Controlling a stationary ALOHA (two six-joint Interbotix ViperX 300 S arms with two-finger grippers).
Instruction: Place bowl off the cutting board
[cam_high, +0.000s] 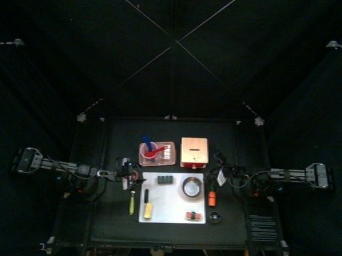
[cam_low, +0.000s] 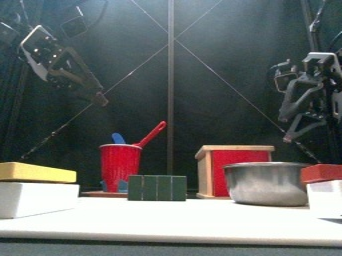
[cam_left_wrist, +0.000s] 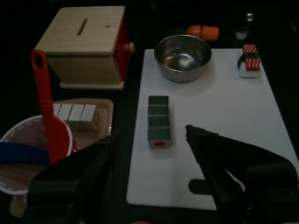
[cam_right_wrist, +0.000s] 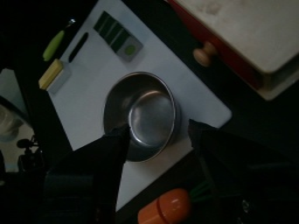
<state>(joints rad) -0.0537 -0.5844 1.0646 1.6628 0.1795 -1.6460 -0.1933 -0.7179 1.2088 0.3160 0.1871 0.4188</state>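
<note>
I have a small black table (cam_high: 120, 135) inside a pen of black curtains (cam_high: 54, 60), with thin poles crossing overhead. Lying on the table is the flat white rectangular cutting board (cam_high: 171, 212), smooth and matte, the largest flat thing here.

On that board, near its right edge, sits the small round metal bowl (cam_high: 193, 187), silvery at the rim, darker and shiny inside; from my right wrist camera it (cam_right_wrist: 142, 115) looks hollow with nothing in it. From the front it (cam_low: 266, 183) reads as a low brushed steel dish.

Also on the board are a dark green segmented block (cam_left_wrist: 158, 122), a yellow and white block (cam_high: 132, 203) at the left edge, and a small red-and-white block (cam_left_wrist: 249, 61) at the right edge. An orange rounded piece (cam_right_wrist: 165, 208) lies just off the board near the bowl.

Behind the board stand a tan wooden box with a slot on top (cam_left_wrist: 82, 45) and a reddish square container (cam_high: 155, 153) with blue contents; a red cup (cam_low: 120, 165) holding a red-handled utensil shows from the front.

My left gripper (cam_left_wrist: 146, 171) hangs above the board's left part with its jaws apart, holding nothing. My right gripper (cam_right_wrist: 158, 144) hovers near the bowl, jaws spread, not closed on it.
</note>
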